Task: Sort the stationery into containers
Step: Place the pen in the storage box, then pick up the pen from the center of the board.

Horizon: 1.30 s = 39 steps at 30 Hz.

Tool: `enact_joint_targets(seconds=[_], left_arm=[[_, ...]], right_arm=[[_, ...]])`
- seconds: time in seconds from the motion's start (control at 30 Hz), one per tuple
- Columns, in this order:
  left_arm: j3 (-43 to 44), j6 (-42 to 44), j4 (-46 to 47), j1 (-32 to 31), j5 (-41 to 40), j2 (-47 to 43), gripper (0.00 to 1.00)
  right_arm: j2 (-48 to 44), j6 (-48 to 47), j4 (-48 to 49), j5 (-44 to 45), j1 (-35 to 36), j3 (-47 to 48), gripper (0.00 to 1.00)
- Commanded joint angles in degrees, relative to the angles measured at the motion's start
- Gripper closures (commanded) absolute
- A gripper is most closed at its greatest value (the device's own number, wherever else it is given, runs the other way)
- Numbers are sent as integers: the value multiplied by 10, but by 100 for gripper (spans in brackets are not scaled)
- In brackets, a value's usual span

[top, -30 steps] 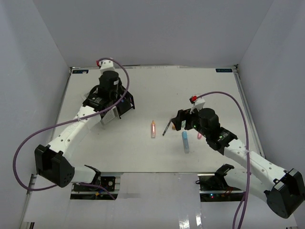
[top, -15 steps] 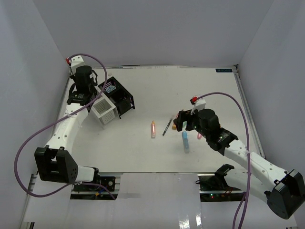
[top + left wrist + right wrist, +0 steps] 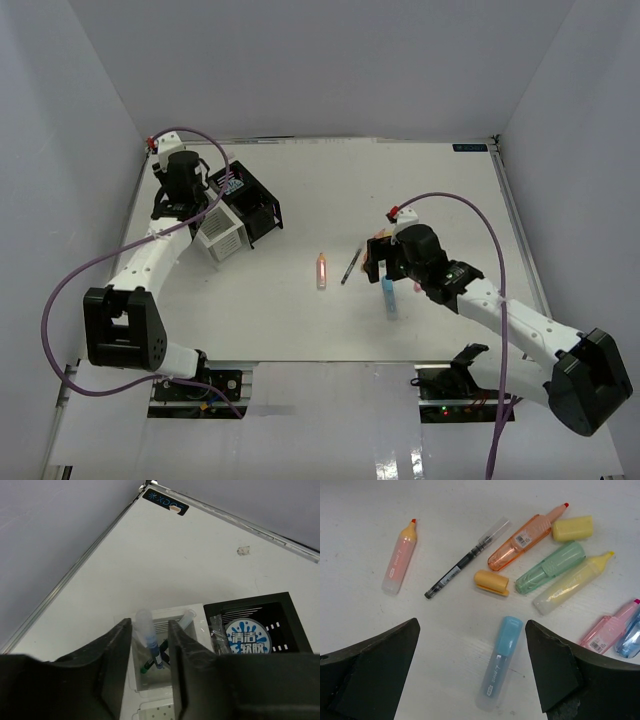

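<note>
Most of the sorting looks unfinished: a handful of pieces are filed, and more than that lie loose on the white table (image 3: pixel 300 320).

The left gripper (image 3: pixel 150 624) hangs over the cluster of slatted desk-organiser compartments (image 3: pixel 240 210). Its fingers (image 3: pixel 117 650) are parted only narrowly, and no contact shows with the clear-capped thin pen (image 3: pixel 145 630) standing up between them. That pen rests in a low white compartment (image 3: pixel 172 609), directly under the fingertips, along with at least one more clear-capped pen (image 3: pixel 186 620).

Just outside one finger, a taller black compartment (image 3: pixel 250 600) holds the small round blue-white tub (image 3: pixel 247 639). A clear object beside the tub can't be identified. A second white compartment (image 3: pixel 155 711) shows low between the fingers, but what it holds is hidden.

The right gripper (image 3: pixel 470 645) is spread wide and holds nothing. It straddles a chubby pale-blue highlighter (image 3: pixel 500 660) lying flat between its fingers (image 3: pixel 370 670).

Beyond the fingertips lie:
- a peach highlighter (image 3: pixel 400 555)
- an uncapped orange highlighter (image 3: pixel 525 537)
- a green highlighter (image 3: pixel 550 567)
- an uncapped yellow highlighter (image 3: pixel 570 582)
- a thin dark pen (image 3: pixel 465 562)
- two loose caps, one yellow (image 3: pixel 572 527) and one orange (image 3: pixel 491 581)

A pink highlighter (image 3: pixel 610 627) sits outside one finger.
</note>
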Motion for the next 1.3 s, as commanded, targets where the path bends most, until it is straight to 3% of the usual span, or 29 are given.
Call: enact_joint_targets(seconds=[0.0,0.17,0.23,0.33,0.63,0.67,0.87,1.27], left_arm=[[0,-3,20,2,1,-16,52],[4,-6,5,2,16,-44,12],[9,-7,-6,3,27,-67,3],[22,-18,-48,2,62,-105,2],[-29,-51,-68,-3,265,-205,2],[-29,-51,-68,-6,269,-211,2],[-36,-60,-61,-9,293,-224,2],[-41,-62,-54,-12,303,-230,2]], right_arm=[[50,33,-55,1,3,79,7],[132,89,-145,27,14,146,5],[151,109,-166,41,26,175,4],[184,140,-185,60,36,207,0],[334,192,-242,102,64,320,25],[347,197,-247,105,67,341,31],[436,235,-268,119,72,387,42],[526,282,-276,136,67,412,52]])
